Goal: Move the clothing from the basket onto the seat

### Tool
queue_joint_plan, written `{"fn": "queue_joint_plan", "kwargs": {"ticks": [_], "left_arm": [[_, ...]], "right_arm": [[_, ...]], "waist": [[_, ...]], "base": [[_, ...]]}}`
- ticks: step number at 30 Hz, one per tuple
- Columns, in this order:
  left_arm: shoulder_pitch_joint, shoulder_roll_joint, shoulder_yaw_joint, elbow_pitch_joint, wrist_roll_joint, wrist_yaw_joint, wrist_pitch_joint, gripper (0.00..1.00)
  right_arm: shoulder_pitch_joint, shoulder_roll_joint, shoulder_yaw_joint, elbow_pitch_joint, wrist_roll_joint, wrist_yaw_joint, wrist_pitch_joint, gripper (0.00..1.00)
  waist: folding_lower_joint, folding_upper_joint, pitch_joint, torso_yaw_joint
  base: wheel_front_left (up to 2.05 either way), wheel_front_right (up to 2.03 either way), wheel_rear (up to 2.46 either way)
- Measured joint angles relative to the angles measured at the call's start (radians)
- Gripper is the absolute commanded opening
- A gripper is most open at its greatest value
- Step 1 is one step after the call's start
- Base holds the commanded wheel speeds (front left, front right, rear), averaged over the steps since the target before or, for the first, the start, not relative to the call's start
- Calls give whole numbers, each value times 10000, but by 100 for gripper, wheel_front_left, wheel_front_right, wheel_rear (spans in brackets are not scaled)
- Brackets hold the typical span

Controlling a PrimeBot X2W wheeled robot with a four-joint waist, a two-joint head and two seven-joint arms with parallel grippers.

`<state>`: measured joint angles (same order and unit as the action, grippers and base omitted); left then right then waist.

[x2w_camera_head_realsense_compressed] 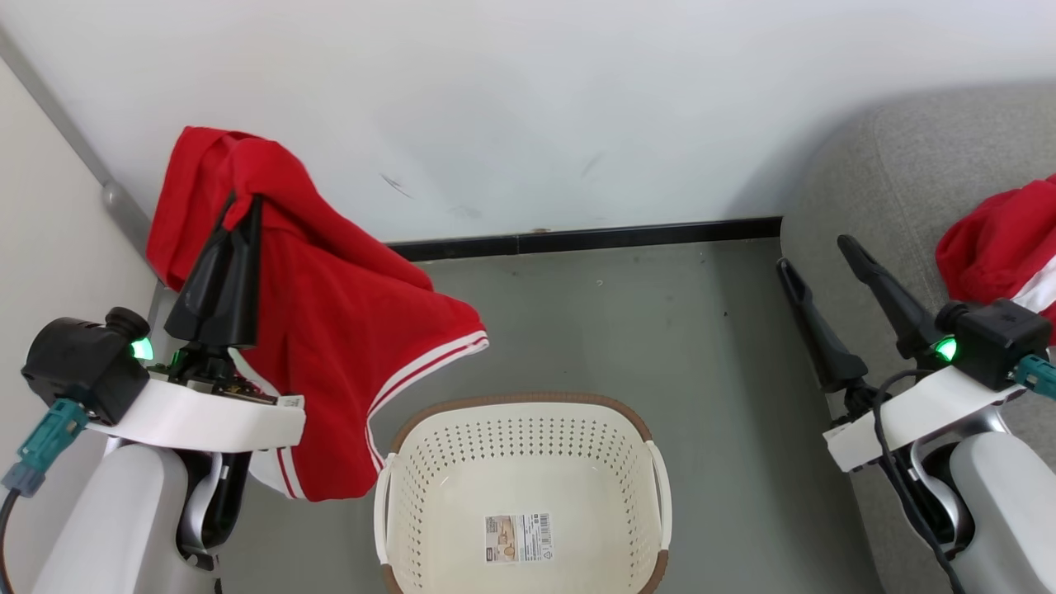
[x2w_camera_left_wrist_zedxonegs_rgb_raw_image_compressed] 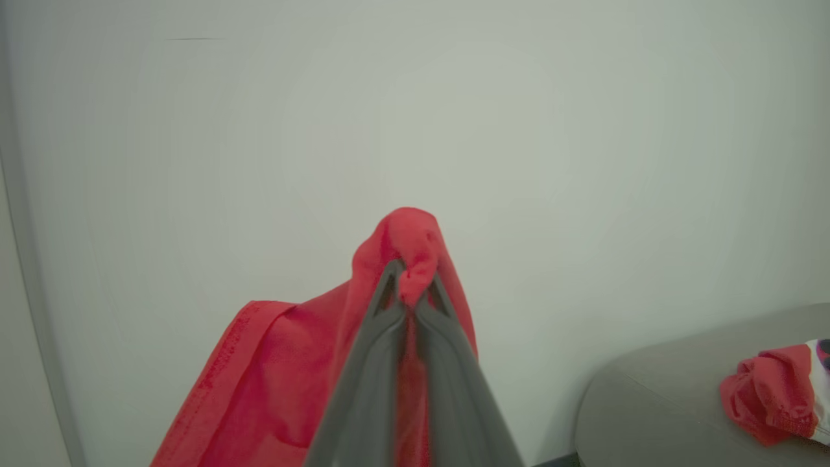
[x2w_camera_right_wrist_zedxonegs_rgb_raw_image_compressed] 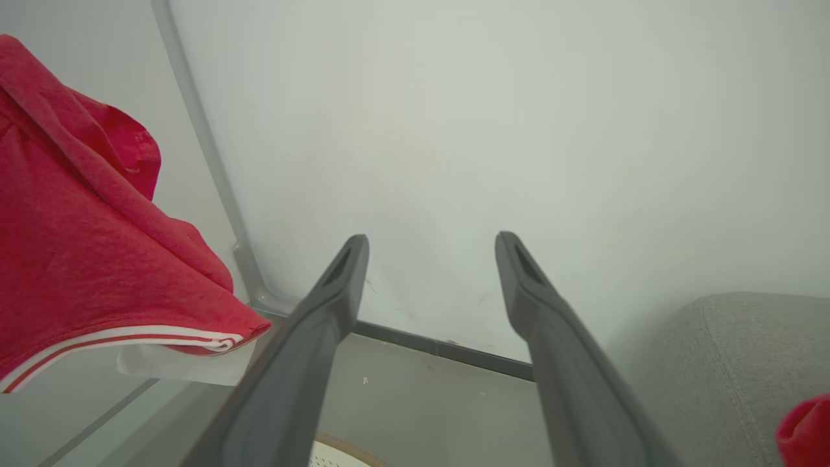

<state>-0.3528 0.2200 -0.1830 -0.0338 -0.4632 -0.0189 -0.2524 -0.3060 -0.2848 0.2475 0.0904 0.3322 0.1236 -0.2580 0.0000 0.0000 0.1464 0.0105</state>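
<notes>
My left gripper point(x2w_camera_head_realsense_compressed: 243, 202) is shut on a red garment point(x2w_camera_head_realsense_compressed: 346, 330) with white stripe trim, held up in the air left of and above the basket point(x2w_camera_head_realsense_compressed: 524, 412); the cloth drapes over its fingers point(x2w_camera_left_wrist_zedxonegs_rgb_raw_image_compressed: 402, 324) and hangs down. The cream perforated basket with a brown rim sits on the floor, with nothing inside but its barcode label. A second red garment point(x2w_camera_head_realsense_compressed: 998, 247) lies bunched on the grey sofa seat point(x2w_camera_head_realsense_compressed: 891, 165) at the right. My right gripper point(x2w_camera_head_realsense_compressed: 813, 252) stands open beside the sofa edge, nothing between its fingers point(x2w_camera_right_wrist_zedxonegs_rgb_raw_image_compressed: 337, 292).
A white wall point(x2w_camera_head_realsense_compressed: 528, 107) with a black skirting strip point(x2w_camera_head_realsense_compressed: 586, 239) runs across the back. A side wall with a grey corner post point(x2w_camera_head_realsense_compressed: 124, 206) stands close on the left. Grey floor point(x2w_camera_head_realsense_compressed: 627, 330) lies between basket, wall and sofa.
</notes>
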Motion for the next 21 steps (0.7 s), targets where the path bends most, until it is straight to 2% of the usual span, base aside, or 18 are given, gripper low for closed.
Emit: {"fn": "queue_joint_plan", "kwargs": {"ticks": [8, 21], "left_arm": [[-9, 113, -527, -685, 270, -33, 230, 0], [-697, 199, -1569, -1298, 608, -535, 769, 0]], "right_arm": [[163, -65, 527, -98, 255, 0, 0, 100], [99, -251, 2082, -665, 725, 0, 0, 100]], "waist": [[0, 0, -152, 34], [0, 0, -201, -46]], "base": [[0, 0, 0], [0, 0, 0]]}}
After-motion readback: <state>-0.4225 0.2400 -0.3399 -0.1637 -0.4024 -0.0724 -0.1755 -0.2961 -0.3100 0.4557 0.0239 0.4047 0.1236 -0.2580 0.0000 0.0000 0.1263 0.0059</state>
